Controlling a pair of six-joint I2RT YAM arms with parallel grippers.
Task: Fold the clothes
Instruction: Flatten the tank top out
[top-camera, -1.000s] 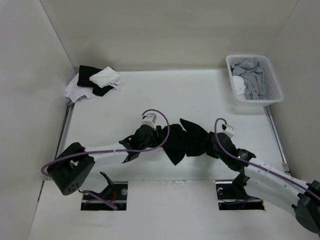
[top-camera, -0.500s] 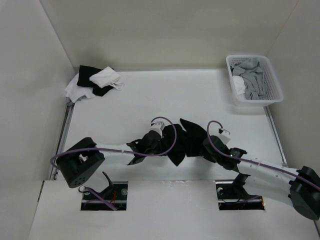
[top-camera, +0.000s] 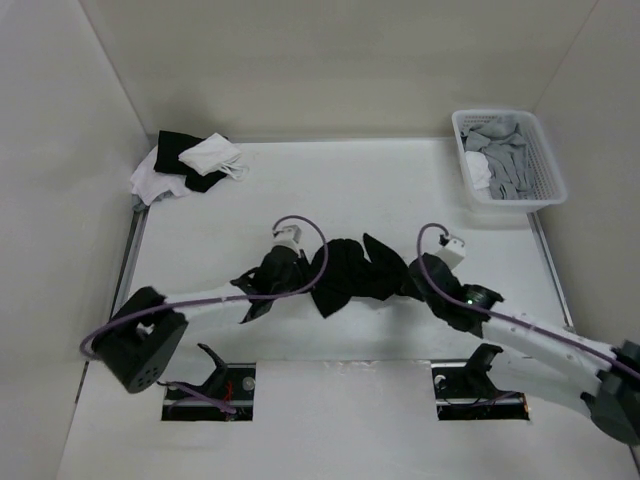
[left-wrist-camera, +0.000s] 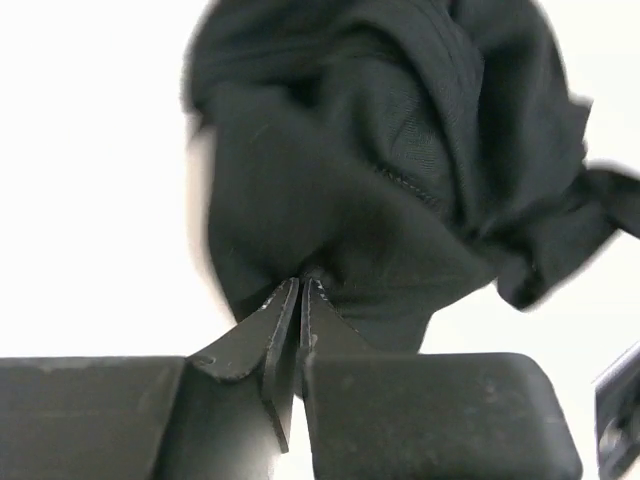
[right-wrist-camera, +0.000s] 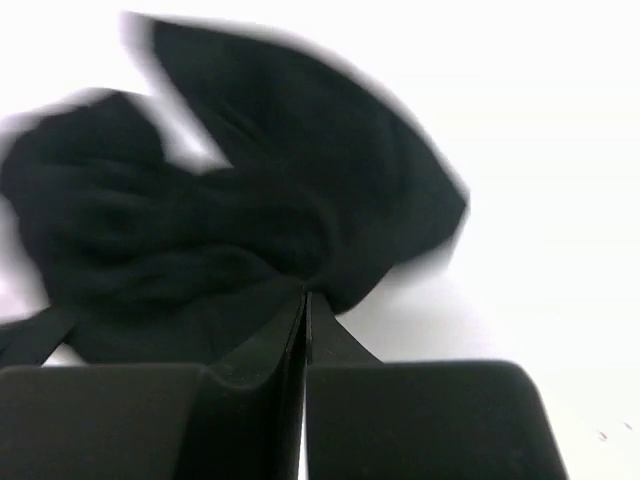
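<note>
Left wrist view: the left gripper (left-wrist-camera: 300, 283) has its jaws pressed together on a small tuck of the black garment (left-wrist-camera: 380, 150), caught at the very tips.
Right wrist view: the right gripper (right-wrist-camera: 305, 292) is clamped tight too, with a fold of the same garment at its tips. This picture is blurred, so I cannot tell how deep the bite goes.
Risk, grip: both holds look shallow. If the arms pull apart, the cloth could slide out of one pair of tips and that end would drop.
Risk, layers: the garment is bunched and twisted, so either pinch may hold an inner fold rather than a true edge or corner. Spreading it would then leave it skewed or knotted.
Garment, from above: it is a crumpled dark band strung between the two grippers, mid-table toward the near side. I cannot tell whether it is lifted or resting on the table (top-camera: 330, 190).
Progress: nothing looks folded yet; this seems to be a hold for spreading.
Further out: a heap of black and white cloths (top-camera: 190, 165) sits at the far left. A basket (top-camera: 512, 198) of grey and white garments (top-camera: 505, 155) sits at the far right. Both are well apart from the work.
</note>
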